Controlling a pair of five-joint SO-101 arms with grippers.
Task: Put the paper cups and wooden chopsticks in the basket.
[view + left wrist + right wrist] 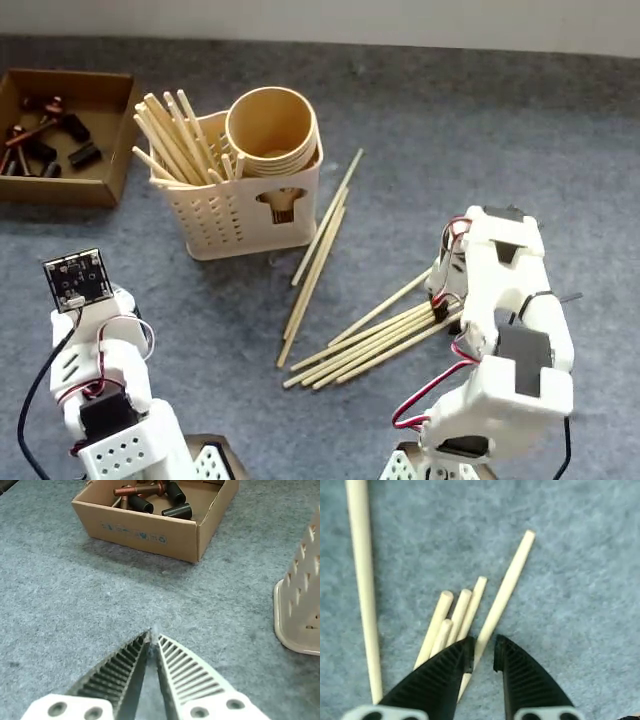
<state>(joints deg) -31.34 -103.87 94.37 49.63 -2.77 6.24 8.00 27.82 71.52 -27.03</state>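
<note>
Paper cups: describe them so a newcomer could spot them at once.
Find the white slotted basket mid-table. Inside it, beside a bundle of leaning chopsticks, stand the cups, nested in one stack. They are tan, round and open-mouthed, unlike the thin chopsticks.

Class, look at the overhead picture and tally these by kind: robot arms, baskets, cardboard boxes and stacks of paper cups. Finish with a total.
Robot arms: 2
Basket: 1
Cardboard box: 1
Stack of paper cups: 1
Total: 5
</note>
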